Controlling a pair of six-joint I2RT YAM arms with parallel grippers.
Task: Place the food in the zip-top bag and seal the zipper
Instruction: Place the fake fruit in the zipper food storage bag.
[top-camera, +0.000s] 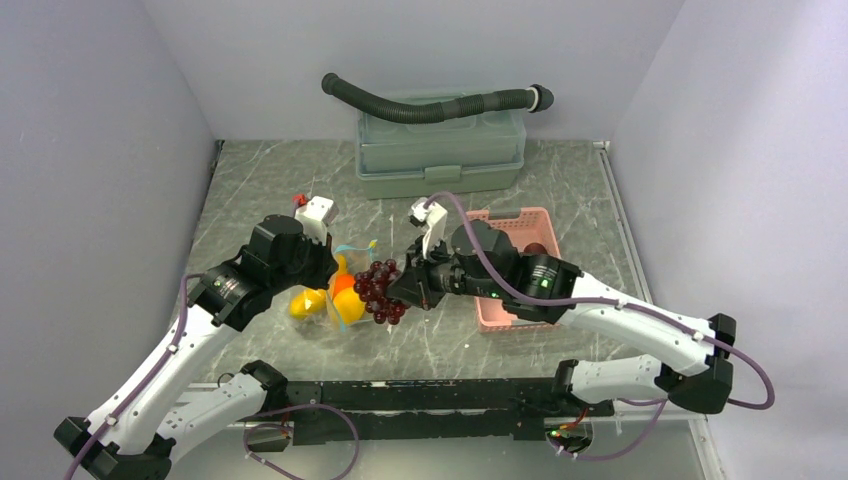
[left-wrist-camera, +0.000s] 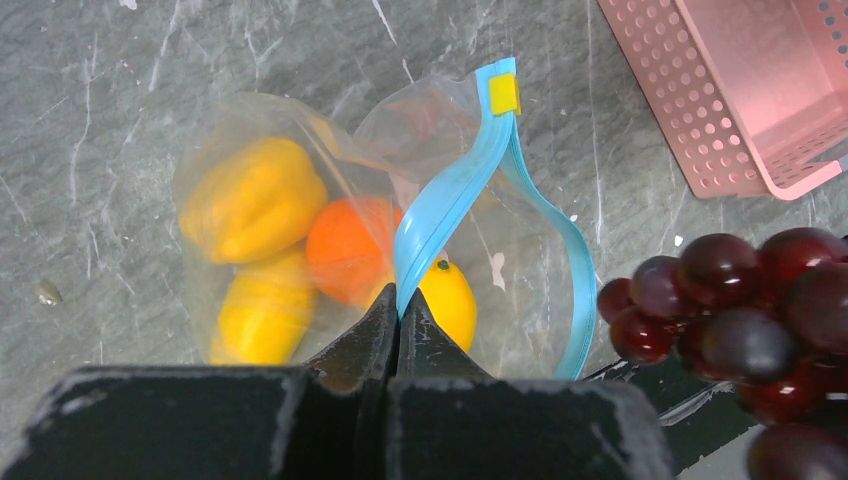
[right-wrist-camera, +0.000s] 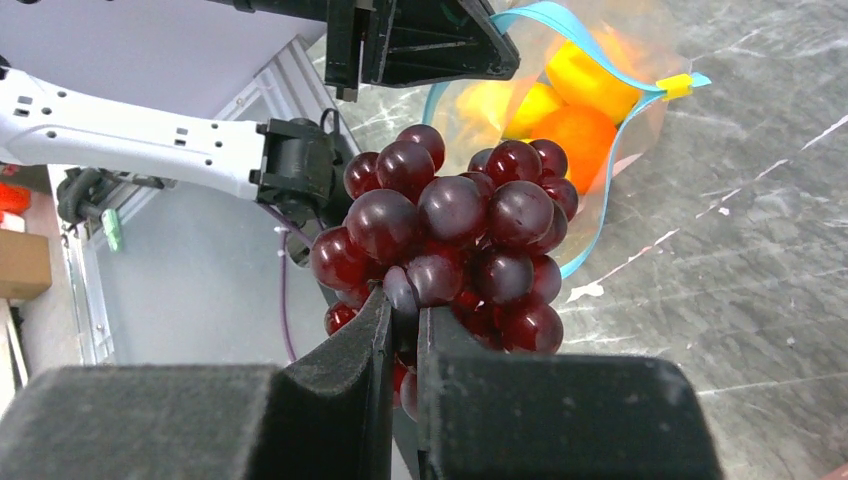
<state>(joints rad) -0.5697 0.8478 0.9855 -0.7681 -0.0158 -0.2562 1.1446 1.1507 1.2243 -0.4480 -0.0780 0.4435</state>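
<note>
The right gripper (right-wrist-camera: 404, 310) is pinched on the light, bumpy grape bunch (right-wrist-camera: 450, 225) just beside the mouth of the thin, floppy bag (left-wrist-camera: 245, 125), and the left gripper (left-wrist-camera: 398, 315) is pinched on its blue zipper (left-wrist-camera: 450, 190), likely the firmest bit to hold

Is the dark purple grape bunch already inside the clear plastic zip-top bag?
No, the dark purple grape bunch is clamped in the right gripper, outside the clear plastic zip-top bag.

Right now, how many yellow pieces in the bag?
3 in the zip-top bag: a big yellow piece upper left, another below it, a small lemon right of the orange ball. More may be hidden.
</note>
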